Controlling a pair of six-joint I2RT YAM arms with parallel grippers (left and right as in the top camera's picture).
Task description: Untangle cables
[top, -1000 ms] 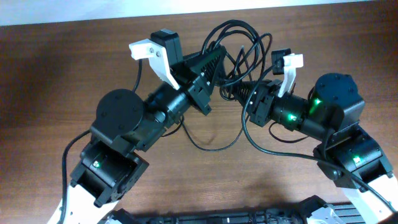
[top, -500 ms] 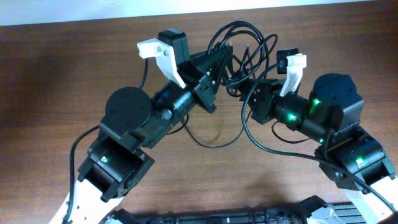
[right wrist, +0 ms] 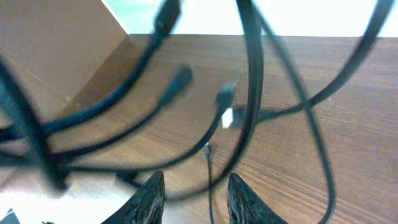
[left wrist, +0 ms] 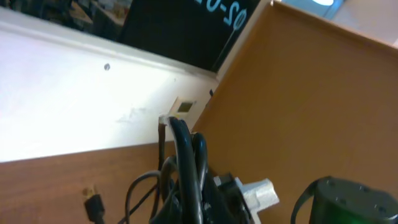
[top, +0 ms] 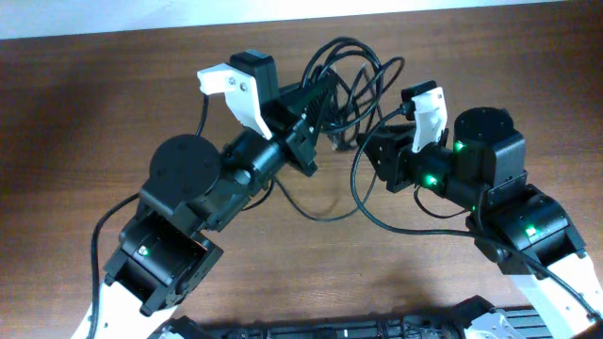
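The cables point(top: 356, 68) are a knot of thin black cords at the far middle of the table, lifted off the wood. My left gripper point(top: 318, 99) is shut on a bunch of them. In the left wrist view the cables point(left wrist: 186, 163) rise straight out of the jaws, and a small plug point(left wrist: 93, 203) hangs at the left. My right gripper point(top: 369, 149) is just right of the knot. In the right wrist view its jaws point(right wrist: 196, 186) are open, with loops of the cables point(right wrist: 252, 93) hanging in front and a thin cord running between the fingertips.
The brown wooden table point(top: 85, 113) lies under everything. One loose cord loop point(top: 325, 212) rests on it between the arms. The right arm's white camera mount point(left wrist: 260, 190) shows close in the left wrist view. A pale wall borders the table's far edge point(left wrist: 74, 118).
My right gripper has moved left, closer to the knot. My left gripper swung right and then back left with the cables, and the knot shifted slightly left with it.
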